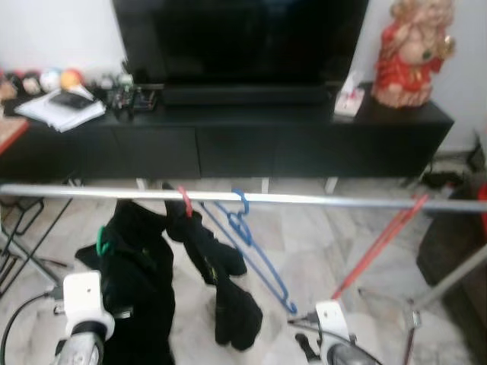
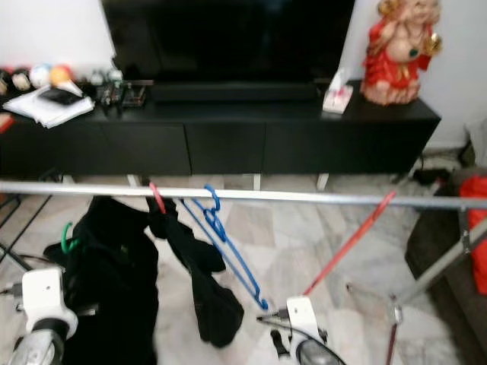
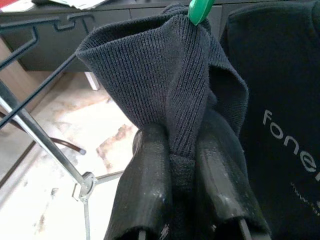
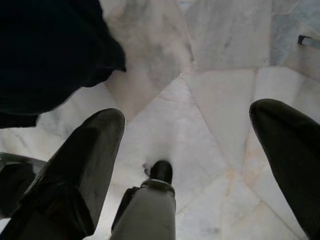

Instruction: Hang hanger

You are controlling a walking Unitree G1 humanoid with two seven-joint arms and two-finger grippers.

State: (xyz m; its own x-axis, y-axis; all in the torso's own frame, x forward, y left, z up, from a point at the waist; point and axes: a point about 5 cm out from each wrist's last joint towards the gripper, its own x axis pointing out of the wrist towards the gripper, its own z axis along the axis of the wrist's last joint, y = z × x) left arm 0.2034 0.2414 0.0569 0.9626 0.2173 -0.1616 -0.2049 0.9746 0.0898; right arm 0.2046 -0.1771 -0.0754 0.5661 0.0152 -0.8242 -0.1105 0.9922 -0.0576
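Observation:
A green hanger's hook (image 1: 101,243) pokes out of the collar of a black garment (image 1: 141,281), below the silver rail (image 1: 319,200) and apart from it. In the left wrist view my left gripper (image 3: 182,145) is shut on that knitted collar just under the green hook (image 3: 199,10). On the rail hang a red hook (image 1: 185,201) carrying another dark garment (image 1: 221,281) and an empty blue hanger (image 1: 245,225), tilted. My right gripper (image 4: 187,120) is open, low over the marble floor, holding nothing; its wrist (image 1: 333,319) is under the rail's middle.
A black TV cabinet (image 1: 304,141) with a dark TV (image 1: 243,38) stands behind the rail. A red figurine (image 1: 411,53) and papers (image 1: 61,106) sit on it. A red hanger on the rail and the rack's grey leg (image 1: 456,277) slant at right; thin black rods (image 1: 30,243) at left.

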